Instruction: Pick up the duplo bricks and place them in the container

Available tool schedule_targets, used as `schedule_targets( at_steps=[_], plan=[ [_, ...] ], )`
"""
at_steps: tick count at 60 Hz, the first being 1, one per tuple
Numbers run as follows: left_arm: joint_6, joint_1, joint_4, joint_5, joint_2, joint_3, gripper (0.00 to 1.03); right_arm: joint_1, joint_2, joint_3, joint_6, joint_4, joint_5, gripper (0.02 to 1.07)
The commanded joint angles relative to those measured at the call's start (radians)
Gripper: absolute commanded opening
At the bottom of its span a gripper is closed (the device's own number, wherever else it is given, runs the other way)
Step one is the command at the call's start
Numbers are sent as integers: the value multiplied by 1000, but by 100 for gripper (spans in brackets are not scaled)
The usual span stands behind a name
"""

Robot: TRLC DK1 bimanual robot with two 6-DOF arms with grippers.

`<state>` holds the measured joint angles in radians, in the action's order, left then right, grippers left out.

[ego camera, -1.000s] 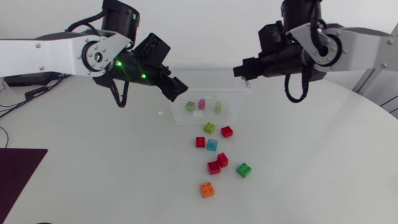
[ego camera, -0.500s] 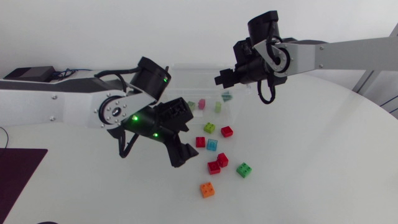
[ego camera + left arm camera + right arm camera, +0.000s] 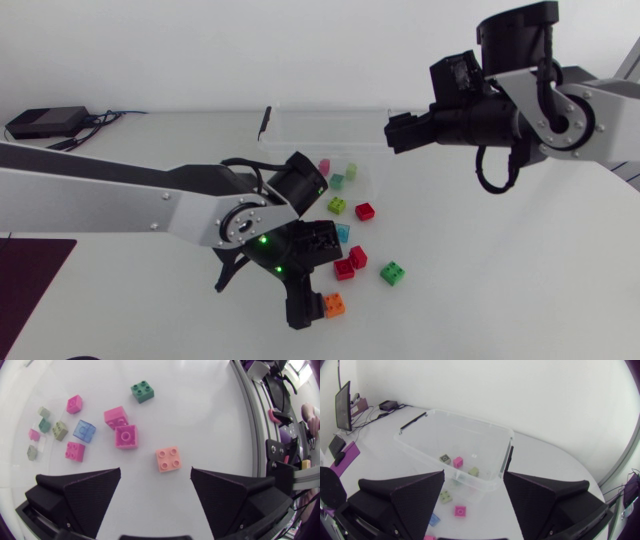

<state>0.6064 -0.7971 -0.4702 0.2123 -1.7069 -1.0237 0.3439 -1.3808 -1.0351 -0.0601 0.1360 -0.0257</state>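
Note:
The clear container (image 3: 380,143) stands at the table's back, with a pink, a teal (image 3: 337,181) and two green bricks inside. In front of it lie several loose bricks: lime (image 3: 337,205), red (image 3: 365,211), blue (image 3: 343,232), three more reds (image 3: 350,263), dark green (image 3: 392,272) and orange (image 3: 334,305). My left gripper (image 3: 300,312) hangs open just left of the orange brick (image 3: 168,459), which lies ahead of its spread fingers (image 3: 85,490). My right gripper (image 3: 395,130) is open and empty above the container's right end; the container (image 3: 495,485) shows ahead of it.
A dark mat (image 3: 30,275) lies at the table's left front edge. Bare white tabletop stretches to the right of the bricks and in front of the orange brick.
My right gripper opened over the container, a teal brick landed inside, and the arm drew back right. My left arm swung from beside the container down to the orange brick.

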Motion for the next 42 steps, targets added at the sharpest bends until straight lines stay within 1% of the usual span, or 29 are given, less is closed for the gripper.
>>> schedule_targets(
  at_steps=[1, 9, 14, 15, 16, 23, 27, 33, 40, 42],
  plan=[
    [-4, -25, -18, -30, -45, -30, 96, -9, 37, 93, -23, -1, -5, 89],
    [-43, -53, -54, -80, -88, -69, 91, -11, 69, 175, -32, -12, -5, 89],
    [-71, -73, -88, -96, -114, -96, 85, -17, 85, 225, -32, -30, -6, 89],
    [-92, -82, -104, -102, -128, -111, 82, -19, 88, 239, -33, -33, -6, 89],
    [-97, -86, -113, -103, -134, -118, 81, -20, 89, 245, -35, -33, -6, 89],
    [-137, -113, -137, -133, -169, -156, 81, -25, 106, 288, -40, -42, -10, 89],
    [-158, -122, -166, -148, -200, -190, 76, -29, 121, 311, -41, -44, -20, 89],
    [-174, -119, -203, -148, -226, -227, 75, -34, 144, 339, -46, -44, -28, 89],
    [-188, -116, -216, -148, -241, -245, 75, -37, 175, 368, -58, -26, -37, 89],
    [-194, -114, -217, -148, -247, -250, 72, -37, 187, 379, -61, -18, -45, 89]
  ],
)
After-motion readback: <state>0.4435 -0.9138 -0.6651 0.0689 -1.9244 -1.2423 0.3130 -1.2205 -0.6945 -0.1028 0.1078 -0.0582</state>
